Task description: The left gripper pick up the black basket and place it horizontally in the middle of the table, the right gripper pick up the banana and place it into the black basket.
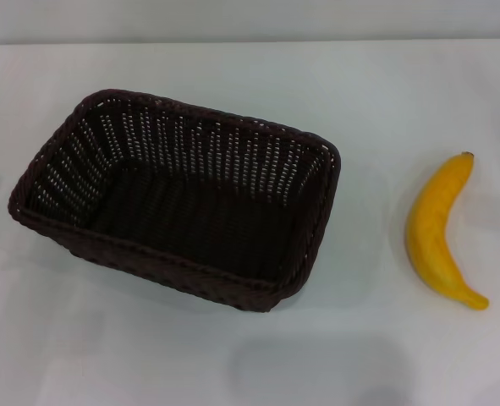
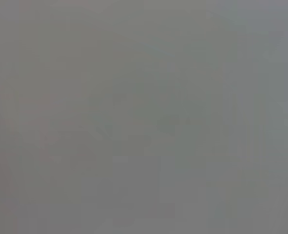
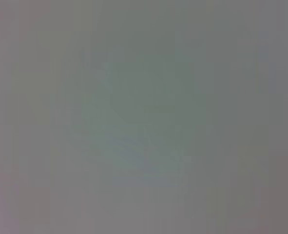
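The black basket stands on the white table, left of centre in the head view, turned slightly askew, and nothing lies inside it. A yellow banana lies on the table to the basket's right, apart from it, with its dark stem tip pointing away from me. Neither the left gripper nor the right gripper shows in the head view. Both wrist views show only a blank grey surface, with no fingers and no object in them.
The table's far edge runs across the top of the head view against a pale wall. Bare tabletop lies in front of the basket and between basket and banana.
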